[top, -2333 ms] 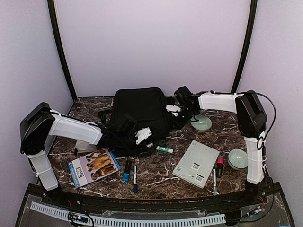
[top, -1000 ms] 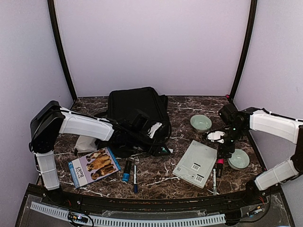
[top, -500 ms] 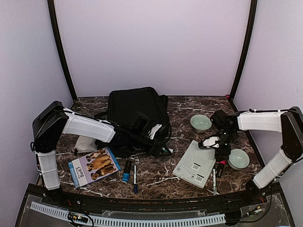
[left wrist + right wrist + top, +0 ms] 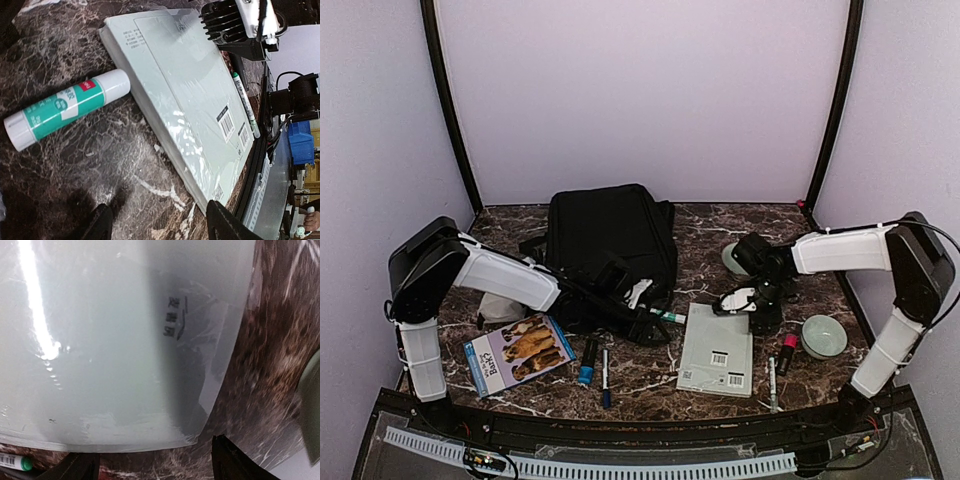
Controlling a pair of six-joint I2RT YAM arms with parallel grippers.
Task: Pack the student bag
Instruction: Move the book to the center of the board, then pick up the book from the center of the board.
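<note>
The student bag (image 4: pixel 610 235), a large black backpack, lies flat at the back centre of the table. My left gripper (image 4: pixel 636 294) hovers at its front edge, open and empty. In the left wrist view the left gripper (image 4: pixel 160 227) has bare marble between its jaws. A green-and-white glue stick (image 4: pixel 67 107) and a pale green wrapped book (image 4: pixel 190 100) lie just ahead. My right gripper (image 4: pixel 748 300) sits at the far edge of that book (image 4: pixel 717 350). In the right wrist view the right gripper (image 4: pixel 155 467) is open, and the book's edge (image 4: pixel 115 340) lies just beyond its fingertips.
A dog-cover book (image 4: pixel 517 350) lies front left, with a blue marker (image 4: pixel 588 360) and a pen (image 4: pixel 605 375) beside it. Two green bowls (image 4: pixel 820 335) (image 4: pixel 732 258), a pink marker (image 4: pixel 785 352) and a pen (image 4: pixel 772 378) sit to the right. The glue stick (image 4: pixel 668 317) lies by the bag.
My right arm swung left from the bowls to the pale green book, which has slid and turned toward the centre. My left gripper stays at the bag's front edge.
</note>
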